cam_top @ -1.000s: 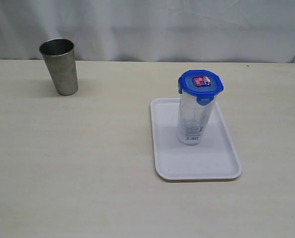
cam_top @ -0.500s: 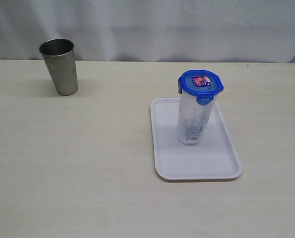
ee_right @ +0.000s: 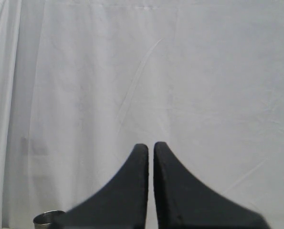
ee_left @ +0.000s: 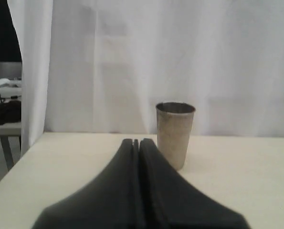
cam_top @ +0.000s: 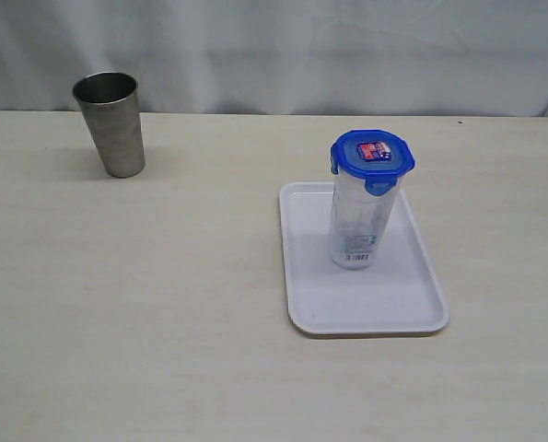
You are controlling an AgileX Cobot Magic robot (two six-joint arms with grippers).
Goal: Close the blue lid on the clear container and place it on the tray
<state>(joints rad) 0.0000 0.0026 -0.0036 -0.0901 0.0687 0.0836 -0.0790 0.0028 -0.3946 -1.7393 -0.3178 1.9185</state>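
Behind, a white curtain [cam_top: 274,46]; in front, a pale desk [cam_top: 163,304]. On the tray [cam_top: 366,313], right of the middle: the container [cam_top: 355,226], upright, long axis vertical, with the lid [cam_top: 373,152] sitting on top. Far left, a steel cup [cam_top: 112,124]. No pincer in the exterior view. Left pincer [ee_left: 136,141] clenched, empty, facing the cup. Right pincer [ee_right: 150,145] almost clenched, only a thin slit, empty, facing the curtain. Container on the right arm's side, so likely nearer to that arm. Probably nothing left to do.
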